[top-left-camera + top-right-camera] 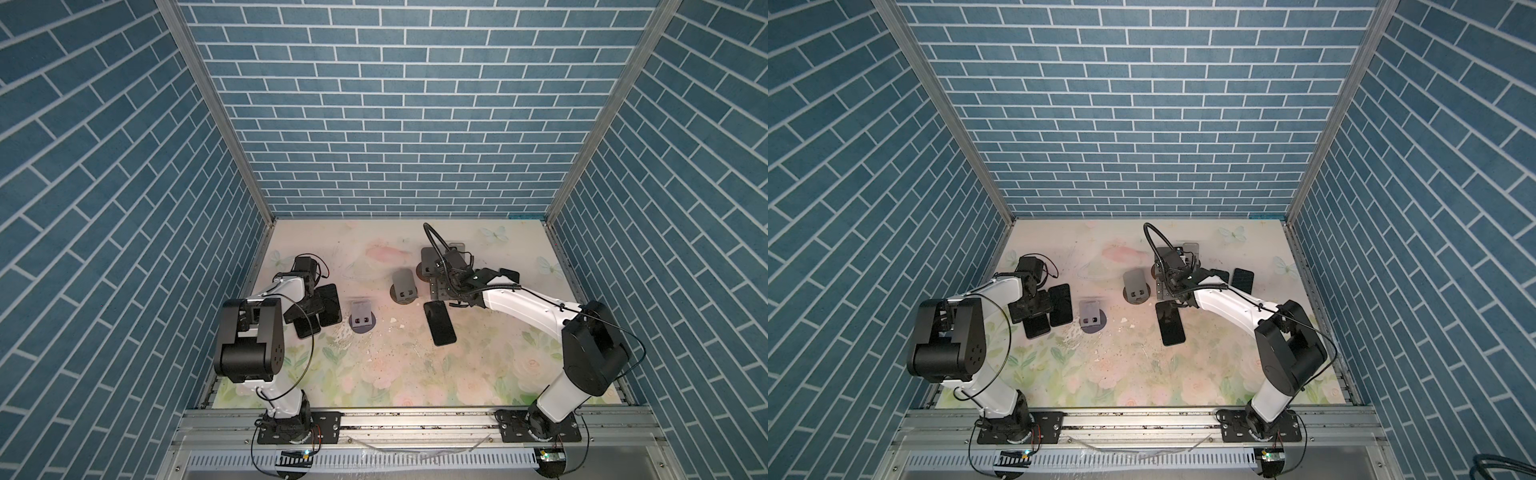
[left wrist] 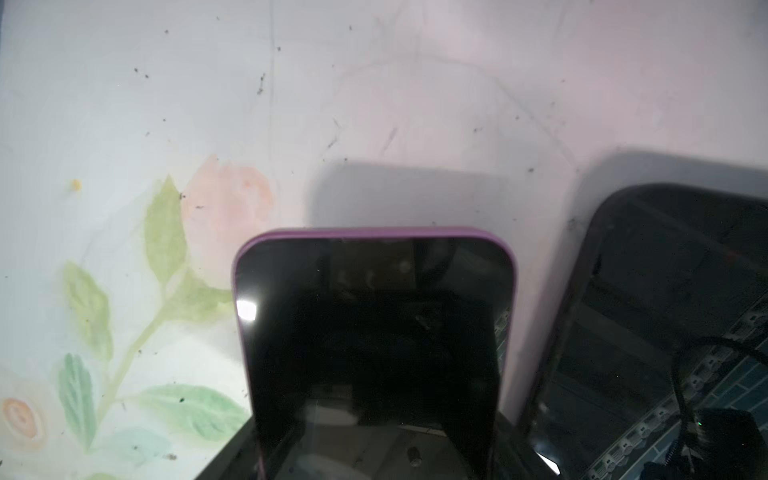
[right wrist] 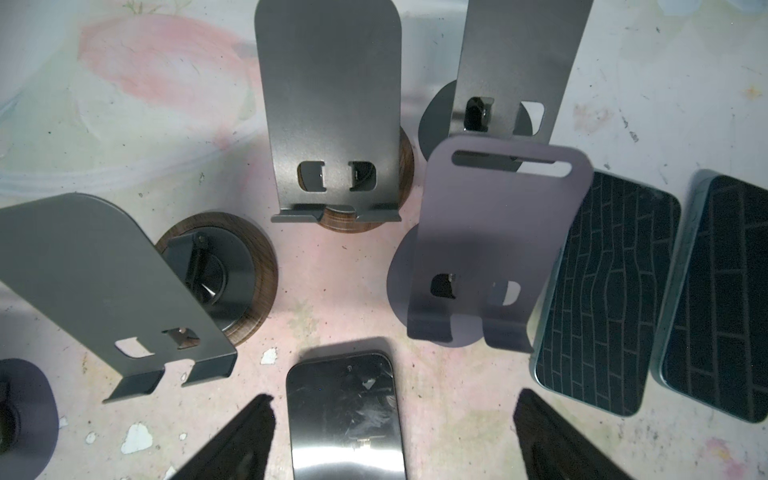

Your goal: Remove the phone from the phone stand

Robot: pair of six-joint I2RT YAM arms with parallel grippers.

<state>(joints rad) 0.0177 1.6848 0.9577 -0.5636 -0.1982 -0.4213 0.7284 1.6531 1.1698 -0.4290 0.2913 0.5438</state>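
Note:
My left gripper is shut on a phone with a purple case. The phone fills the middle of the left wrist view, tilted up, and casts a shadow on the mat. My right gripper is open low over the table, its black fingertips on either side of a dark phone that lies flat. That phone shows in both top views. Beyond it are a grey phone stand, a lilac stand and other stands; none holds a phone.
Another phone lies flat beside the left gripper. A lilac stand and a dark stand are mid-table. Two phones lie beside the lilac stand. Blue brick walls enclose the floral table.

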